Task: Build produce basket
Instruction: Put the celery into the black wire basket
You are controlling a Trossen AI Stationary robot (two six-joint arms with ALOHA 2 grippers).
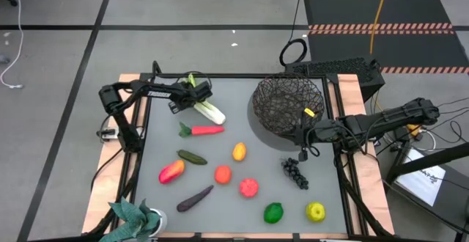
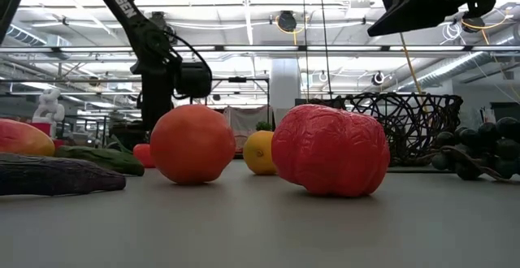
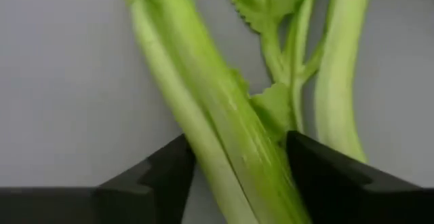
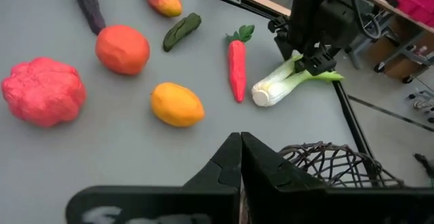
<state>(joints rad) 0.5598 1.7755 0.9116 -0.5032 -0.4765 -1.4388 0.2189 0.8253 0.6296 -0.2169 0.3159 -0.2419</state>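
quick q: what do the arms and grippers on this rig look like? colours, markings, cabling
Both arms are dark, near black. The left arm has white lettering along one link and a black cable looping beside it in the low view. The left gripper has two black, angular, wedge-shaped fingers. The right arm is the same dark build; the right gripper has matching black fingers tapering to a point.

We see a grey carpet-tile floor (image 1: pixel 183 7) crossed by dark seams, with a black mat (image 1: pixel 381 11) edged in red-striped tape. From table level, long ceiling light strips (image 2: pixel 244 0) glow over a cluttered workshop.
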